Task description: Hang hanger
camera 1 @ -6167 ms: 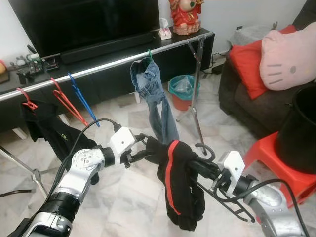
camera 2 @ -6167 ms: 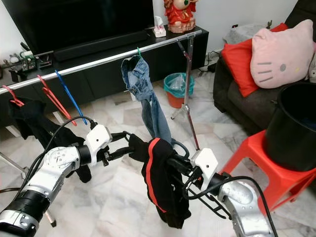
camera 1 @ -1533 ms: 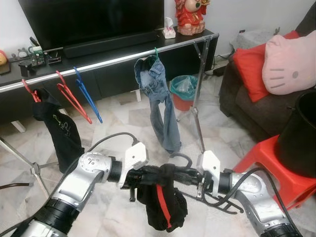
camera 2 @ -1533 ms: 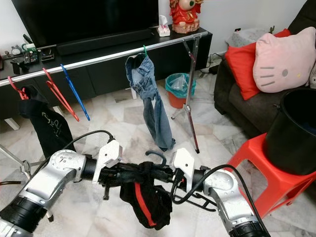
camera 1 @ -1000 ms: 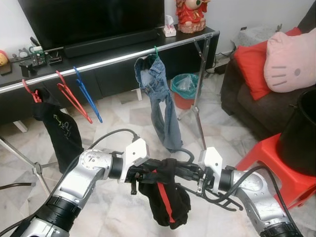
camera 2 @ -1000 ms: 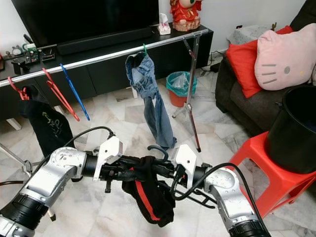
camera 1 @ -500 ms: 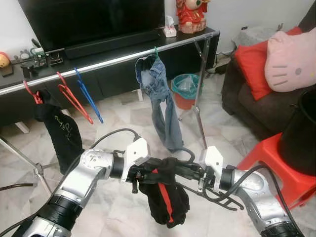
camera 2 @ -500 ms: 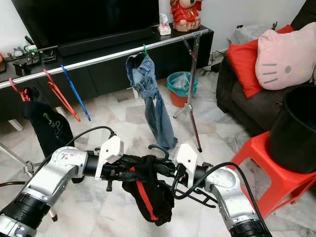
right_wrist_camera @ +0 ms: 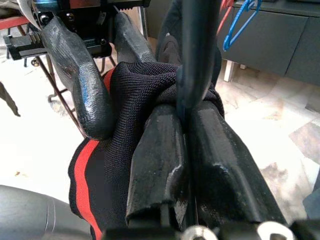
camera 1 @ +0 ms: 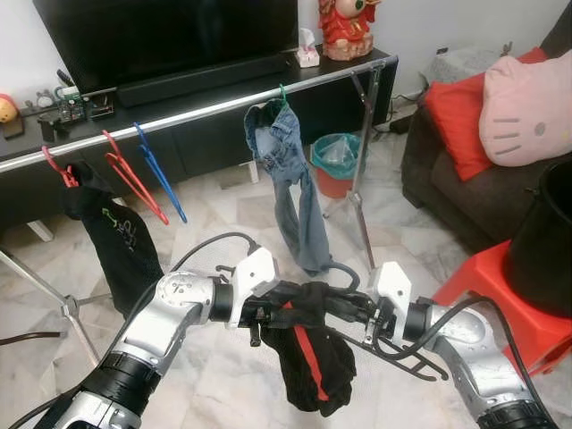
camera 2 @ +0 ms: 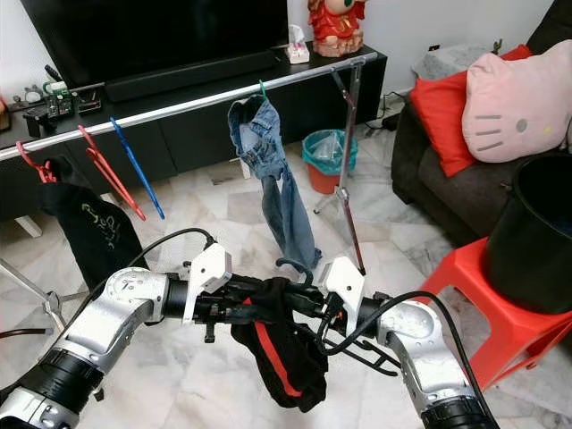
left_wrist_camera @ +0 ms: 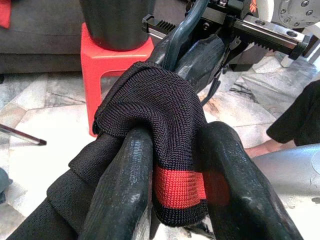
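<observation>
Between my two arms, low before the rail (camera 1: pixel 206 109), the dark hanger (camera 1: pixel 335 269) rides with its garment (camera 1: pixel 308 357). My right gripper (right_wrist_camera: pixel 182 132) is clamped on the hanger's neck to steer its hook; my left gripper (left_wrist_camera: pixel 172 165) pinches the black-and-red knit, probably to stop it slipping off, though the bunched cloth hides one of the hanger's shoulders.

Pale marble floor (camera 1: pixel 223 214), black TV console (camera 1: pixel 206 134), dark sofa (camera 1: pixel 447 192), red stool (camera 1: pixel 487 286).
</observation>
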You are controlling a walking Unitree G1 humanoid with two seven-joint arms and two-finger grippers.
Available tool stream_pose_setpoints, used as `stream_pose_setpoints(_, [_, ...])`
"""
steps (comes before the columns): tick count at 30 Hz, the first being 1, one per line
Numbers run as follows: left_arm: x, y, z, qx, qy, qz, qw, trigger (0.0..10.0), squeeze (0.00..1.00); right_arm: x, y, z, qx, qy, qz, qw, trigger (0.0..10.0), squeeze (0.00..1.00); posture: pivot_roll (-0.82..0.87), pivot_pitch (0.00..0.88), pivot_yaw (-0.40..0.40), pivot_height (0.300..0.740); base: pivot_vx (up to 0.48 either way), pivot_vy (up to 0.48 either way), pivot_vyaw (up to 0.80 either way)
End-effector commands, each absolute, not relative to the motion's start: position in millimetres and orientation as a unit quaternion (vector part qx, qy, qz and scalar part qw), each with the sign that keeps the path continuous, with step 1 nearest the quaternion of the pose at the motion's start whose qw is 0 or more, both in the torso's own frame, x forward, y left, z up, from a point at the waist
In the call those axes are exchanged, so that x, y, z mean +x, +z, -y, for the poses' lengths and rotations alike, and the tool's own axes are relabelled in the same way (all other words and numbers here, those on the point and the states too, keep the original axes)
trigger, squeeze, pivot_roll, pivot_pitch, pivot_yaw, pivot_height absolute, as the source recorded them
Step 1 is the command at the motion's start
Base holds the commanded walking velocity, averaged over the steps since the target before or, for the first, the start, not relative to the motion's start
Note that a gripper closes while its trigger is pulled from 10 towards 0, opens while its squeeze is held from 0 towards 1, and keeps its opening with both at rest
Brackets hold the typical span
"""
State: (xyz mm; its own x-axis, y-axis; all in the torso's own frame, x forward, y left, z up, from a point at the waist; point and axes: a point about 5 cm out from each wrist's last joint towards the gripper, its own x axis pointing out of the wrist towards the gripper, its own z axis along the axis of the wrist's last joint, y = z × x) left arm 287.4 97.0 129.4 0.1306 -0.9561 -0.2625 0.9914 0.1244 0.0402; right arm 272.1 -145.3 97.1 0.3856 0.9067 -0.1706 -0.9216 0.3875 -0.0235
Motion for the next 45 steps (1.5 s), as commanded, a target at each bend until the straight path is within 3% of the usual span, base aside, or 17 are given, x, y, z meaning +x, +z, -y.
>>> stream_pose_setpoints(1, [301, 153, -111, 0.112, -0.624, -0.053, 0.771, 10.0, 1.0, 263, 95, 125, -0.065, 0.598, -0.058, 0.797, 10.0, 0.0, 0.1, 0.017, 0.104, 0.74, 0.0, 0.0, 0.0])
stream_pose_setpoints(18, [307, 162, -127, 0.129, -0.609, -0.055, 0.781, 10.0, 1.0, 267, 95, 133, -0.072, 0.582, -0.058, 0.808, 10.0, 0.0, 0.11, 0.023, 0.105, 0.74, 0.0, 0.0, 0.0])
stream_pose_setpoints(23, [305, 163, -134, 0.146, -0.616, -0.069, 0.771, 10.0, 1.0, 268, 95, 136, -0.074, 0.575, -0.057, 0.813, 10.0, 0.0, 0.11, 0.024, 0.107, 0.74, 0.0, 0.0, 0.0])
stream_pose_setpoints(24, [305, 163, -135, 0.151, -0.614, -0.068, 0.772, 10.0, 0.91, 268, 95, 136, -0.075, 0.575, -0.057, 0.813, 10.0, 0.0, 0.11, 0.024, 0.107, 0.74, 0.0, 0.0, 0.0])
stream_pose_setpoints(25, [306, 163, -136, 0.15, -0.613, -0.068, 0.773, 10.0, 0.0, 268, 96, 136, -0.075, 0.575, -0.056, 0.813, 10.0, 0.0, 0.11, 0.025, 0.106, 0.74, 0.0, 0.0, 0.0])
stream_pose_setpoints(30, [308, 165, -135, 0.145, -0.607, -0.06, 0.779, 10.0, 0.0, 268, 96, 134, -0.073, 0.579, -0.054, 0.81, 10.0, 0.0, 0.11, 0.025, 0.106, 0.74, 0.0, 0.0, 0.0])
stream_pose_setpoints(38, [300, 158, -128, 0.135, -0.63, -0.076, 0.761, 10.0, 0.0, 268, 96, 131, -0.072, 0.581, -0.05, 0.809, 10.0, 0.0, 0.11, 0.028, 0.108, 0.74, 0.0, 0.0, 0.0])
stream_pose_setpoints(45, [299, 159, -141, 0.145, -0.642, -0.108, 0.745, 10.0, 0.0, 267, 95, 130, -0.072, 0.579, -0.05, 0.811, 10.0, 0.0, 0.11, 0.028, 0.112, 0.74, 0.0, 0.0, 0.0])
